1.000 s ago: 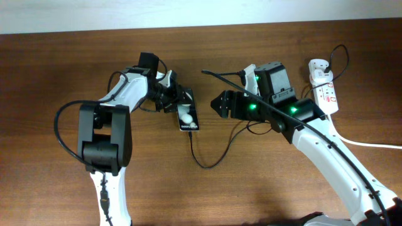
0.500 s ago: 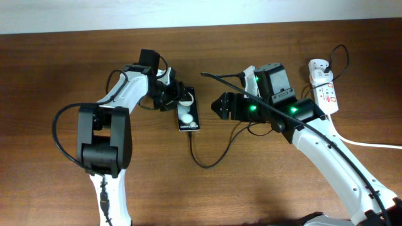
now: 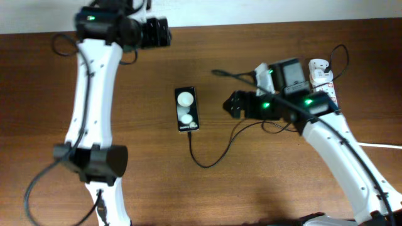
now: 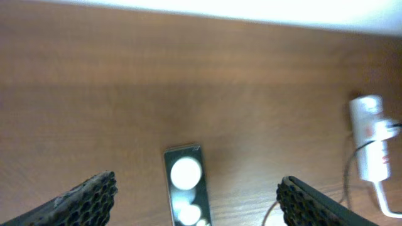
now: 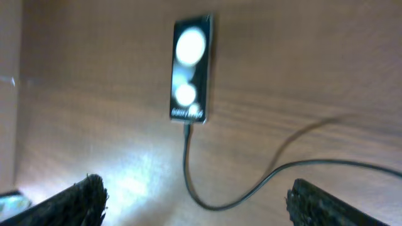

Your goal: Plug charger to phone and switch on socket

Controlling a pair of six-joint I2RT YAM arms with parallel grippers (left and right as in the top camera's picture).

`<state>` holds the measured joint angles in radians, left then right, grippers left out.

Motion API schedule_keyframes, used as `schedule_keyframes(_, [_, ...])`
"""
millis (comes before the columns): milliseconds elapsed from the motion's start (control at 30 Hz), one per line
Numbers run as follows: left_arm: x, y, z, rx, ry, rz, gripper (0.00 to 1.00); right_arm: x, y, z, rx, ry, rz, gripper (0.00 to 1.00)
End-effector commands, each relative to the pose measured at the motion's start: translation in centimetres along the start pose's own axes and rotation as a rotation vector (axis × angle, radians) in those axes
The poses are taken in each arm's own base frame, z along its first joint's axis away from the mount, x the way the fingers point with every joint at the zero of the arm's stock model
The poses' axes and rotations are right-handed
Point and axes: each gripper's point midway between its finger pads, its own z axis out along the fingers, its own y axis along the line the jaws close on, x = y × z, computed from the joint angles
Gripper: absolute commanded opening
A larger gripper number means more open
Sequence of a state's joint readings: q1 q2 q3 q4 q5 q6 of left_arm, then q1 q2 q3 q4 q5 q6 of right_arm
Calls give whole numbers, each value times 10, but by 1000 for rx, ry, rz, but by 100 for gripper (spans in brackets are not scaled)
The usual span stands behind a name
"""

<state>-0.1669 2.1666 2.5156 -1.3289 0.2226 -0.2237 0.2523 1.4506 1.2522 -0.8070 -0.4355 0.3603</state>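
Note:
The black phone (image 3: 186, 109) lies flat mid-table, its screen showing two white round reflections. The thin black charger cable (image 3: 210, 162) meets the phone's near end and loops right under my right arm. The white socket strip (image 3: 328, 85) lies at the far right, partly under that arm, with a white adapter (image 3: 318, 65) in it. My left gripper (image 3: 160, 31) is open and empty, high at the table's back edge; its view shows the phone (image 4: 185, 201) and socket (image 4: 370, 144) far below. My right gripper (image 3: 233, 105) is open, right of the phone. Its view shows the phone (image 5: 190, 69) and cable (image 5: 251, 188).
The thick white cord (image 3: 377, 145) runs off the right edge from the socket strip. A pale wall borders the table's back edge (image 3: 251, 16). The wooden table (image 3: 282, 188) is bare in front and on the left.
My left arm has left the phone and swung up and back to the table's far edge, so the phone is now uncovered. My right arm has shifted slightly right.

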Motion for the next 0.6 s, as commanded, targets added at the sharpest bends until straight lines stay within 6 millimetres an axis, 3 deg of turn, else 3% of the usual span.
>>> schedule_keyframes(0, [-24,-19,-80,25,-184,56,100,-27,-9,-39,73,-70,-59,95])
schedule_keyframes(67, [-23,-22,-93,30,-202,60,99,-32,-18,-67,161,-89,-76,96])
schedule_keyframes(133, [-22,-22,-92,28,-198,59,99,-37,-22,-96,265,-130,-82,96])
schedule_keyframes(267, [-17,-20,-91,24,-177,55,99,-41,-14,-150,359,-219,-96,96])
schedule_keyframes(467, [-17,-20,-91,24,-177,55,99,-10,-9,-187,388,-245,-98,97])
schedule_keyframes(567, [-17,-20,-91,24,-177,55,99,-4,-11,-202,418,-284,-102,99])
